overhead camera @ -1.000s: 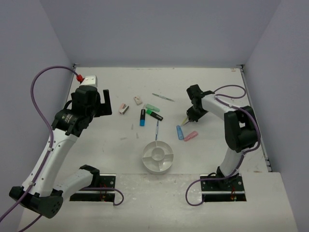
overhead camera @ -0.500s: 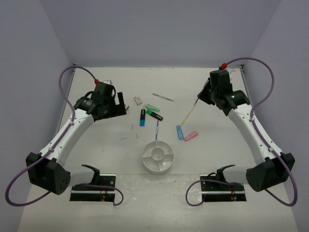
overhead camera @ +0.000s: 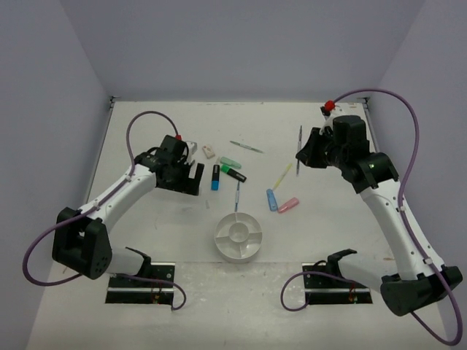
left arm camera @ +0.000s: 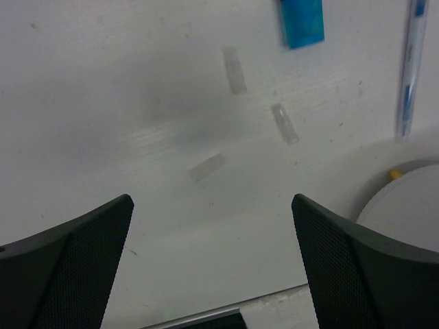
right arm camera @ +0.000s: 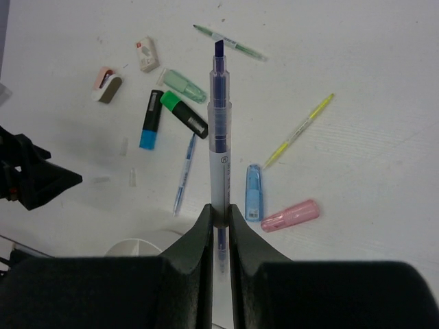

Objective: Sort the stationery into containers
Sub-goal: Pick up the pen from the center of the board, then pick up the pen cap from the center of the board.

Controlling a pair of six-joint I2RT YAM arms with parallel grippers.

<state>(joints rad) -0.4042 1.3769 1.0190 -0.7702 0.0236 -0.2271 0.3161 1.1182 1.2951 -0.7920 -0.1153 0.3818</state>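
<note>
**Right claw [right arm camera: 219, 214] clenched on a pen [right arm camera: 219, 116]; left claw [left arm camera: 211, 205] released and empty.**

The white dish [overhead camera: 219, 244] lies well apart from the right claw, inward and toward the arm bases, so the step in hand is judged to be transport. Bring the claw over one wedge compartment, not the centre cup. Lower it, lay the pen near flat along the wedge, and let go only when it is close to the floor, or the pen may roll out. The pen has a translucent grey barrel and a dark blue tip. It is pinched near its middle and lies crosswise to the fingers. The left claw hovers over the table with a blue highlighter [left arm camera: 302, 24] just ahead of it.
</note>
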